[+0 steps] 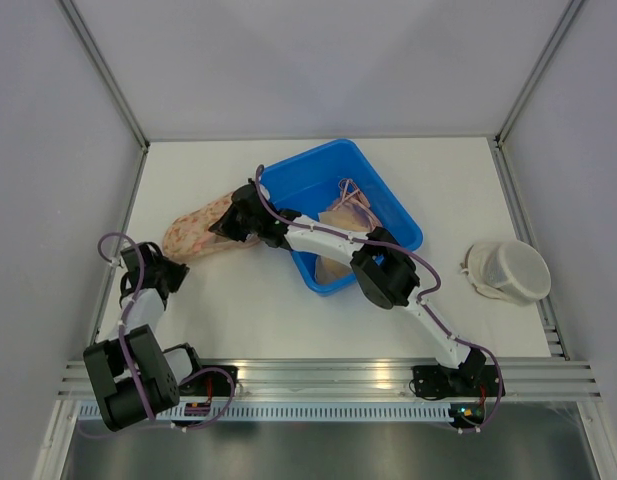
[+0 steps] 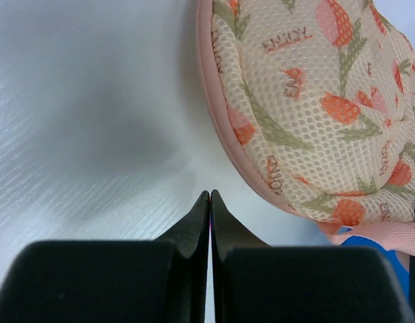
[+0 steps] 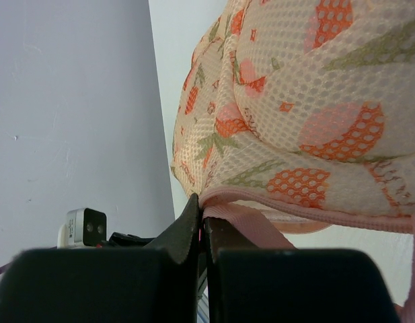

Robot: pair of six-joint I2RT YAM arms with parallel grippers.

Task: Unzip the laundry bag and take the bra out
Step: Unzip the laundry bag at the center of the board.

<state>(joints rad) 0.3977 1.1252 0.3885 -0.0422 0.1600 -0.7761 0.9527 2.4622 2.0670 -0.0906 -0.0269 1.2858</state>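
Across the white table (image 1: 258, 320), the right arm stretches from its base over the blue bin (image 1: 306, 180) to the laundry bag (image 1: 196, 236), which lies just left of the bin. The right gripper (image 3: 201, 205) is clamped on the bag's pink strap (image 3: 244, 225). The left arm sits folded near the table's left edge, the left gripper (image 2: 210, 196) pressed closed and empty just beside the bag's seam. Grey walls enclose the table. Small orange lettering on the mesh seems to read "ENJOY".

top: overhead, looking down, far | wrists: low, close | shared: laundry bag (image 1: 200, 233)
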